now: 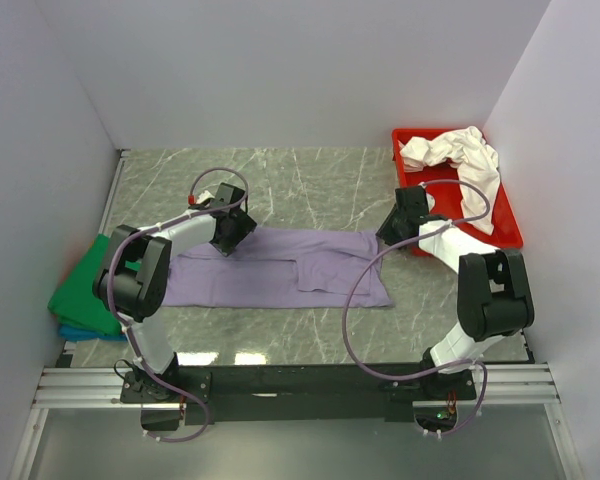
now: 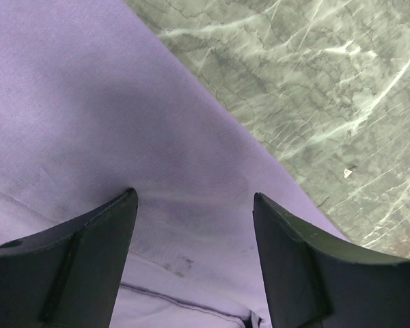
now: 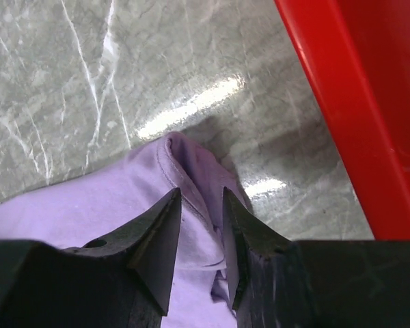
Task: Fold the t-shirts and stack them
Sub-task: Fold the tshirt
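A lavender t-shirt (image 1: 280, 268) lies flat across the middle of the table, with part of it folded over itself. My left gripper (image 1: 230, 240) hovers open over its far left edge; in the left wrist view the two fingers straddle bare lavender cloth (image 2: 89, 102) around the gripper's gap (image 2: 195, 198). My right gripper (image 1: 388, 235) is at the shirt's right end. In the right wrist view its jaws (image 3: 201, 195) stand apart, with a raised fold of the lavender shirt (image 3: 89, 212) between them. A green t-shirt (image 1: 85, 285) rests on a blue one (image 1: 80, 330) at the left. A white t-shirt (image 1: 460, 160) lies crumpled in the tray.
The red plastic tray (image 1: 510, 232) stands at the back right, its wall (image 3: 335, 102) close beside my right gripper. White walls enclose the table on the left, back and right. Grey marble tabletop (image 2: 314, 82) shows beyond the shirt's edge.
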Tool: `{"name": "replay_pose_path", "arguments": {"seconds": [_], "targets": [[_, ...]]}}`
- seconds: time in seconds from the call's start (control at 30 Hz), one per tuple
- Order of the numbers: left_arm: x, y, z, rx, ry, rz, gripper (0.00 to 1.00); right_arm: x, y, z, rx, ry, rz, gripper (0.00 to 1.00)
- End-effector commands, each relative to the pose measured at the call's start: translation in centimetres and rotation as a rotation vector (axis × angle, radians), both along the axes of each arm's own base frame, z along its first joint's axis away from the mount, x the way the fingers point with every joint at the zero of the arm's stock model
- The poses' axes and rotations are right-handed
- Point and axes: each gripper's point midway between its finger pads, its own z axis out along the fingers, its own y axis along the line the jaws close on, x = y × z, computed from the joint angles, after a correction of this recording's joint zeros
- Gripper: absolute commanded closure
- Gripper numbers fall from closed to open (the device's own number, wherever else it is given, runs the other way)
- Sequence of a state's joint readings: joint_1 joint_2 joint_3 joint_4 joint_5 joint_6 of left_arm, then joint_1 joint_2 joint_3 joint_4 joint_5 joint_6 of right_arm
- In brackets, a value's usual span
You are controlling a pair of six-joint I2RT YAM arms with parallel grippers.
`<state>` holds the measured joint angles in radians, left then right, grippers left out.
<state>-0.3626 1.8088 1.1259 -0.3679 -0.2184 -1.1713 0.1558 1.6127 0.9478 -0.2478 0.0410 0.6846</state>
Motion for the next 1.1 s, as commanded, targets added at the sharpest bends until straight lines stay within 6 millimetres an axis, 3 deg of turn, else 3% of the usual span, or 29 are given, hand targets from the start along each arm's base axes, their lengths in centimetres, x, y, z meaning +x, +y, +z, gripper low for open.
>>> {"name": "replay_pose_path", "arguments": {"seconds": [0.0, 0.17, 0.2, 0.33, 0.57, 0.77, 0.87, 0.9, 0.93, 1.03, 1.07], "targets": [[-1.5, 1.6, -0.8, 0.042, 0.051, 0.008, 0.25, 1.4, 0.2, 1.8, -0.003, -0.071, -0.006, 0.62], [-1.4, 1.6, -1.0, 0.039, 0.054, 0.009, 0.25, 3.6, 0.8, 2.0, 0.000, -0.086, 0.017, 0.61], [-1.4, 1.7, -1.0, 0.041, 0.056, 0.009, 0.25, 3.7, 0.8, 1.4, -0.004, -0.062, 0.018, 0.61], [-1.3, 1.6, -1.0, 0.038, 0.054, 0.010, 0.25, 4.5, 1.1, 1.8, 0.006, -0.079, 0.019, 0.61], [-1.3, 1.5, -1.2, 0.035, 0.060, 0.009, 0.25, 4.3, 1.0, 0.5, -0.005, -0.042, 0.020, 0.64], [-1.2, 1.5, -1.4, 0.034, 0.063, 0.011, 0.25, 3.9, 0.7, -0.1, -0.013, -0.022, 0.026, 0.71], [-1.3, 1.6, -1.5, 0.034, 0.066, 0.014, 0.25, 3.7, 0.2, 0.3, -0.025, -0.028, 0.010, 0.85], [-1.4, 1.8, -1.6, 0.034, 0.066, 0.017, 0.25, 3.5, 0.0, 0.4, -0.031, -0.026, 0.002, 0.96], [-1.4, 1.9, -1.7, 0.033, 0.068, 0.019, 0.25, 3.1, -0.8, 0.4, -0.047, -0.023, -0.025, 1.00], [-1.5, 2.2, -1.9, 0.025, 0.071, 0.025, 0.25, 2.0, -2.3, 1.4, -0.058, -0.045, -0.085, 1.00], [-1.5, 2.4, -2.0, 0.023, 0.072, 0.029, 0.25, 1.9, -2.5, 2.5, -0.054, -0.081, -0.095, 1.00]]}}
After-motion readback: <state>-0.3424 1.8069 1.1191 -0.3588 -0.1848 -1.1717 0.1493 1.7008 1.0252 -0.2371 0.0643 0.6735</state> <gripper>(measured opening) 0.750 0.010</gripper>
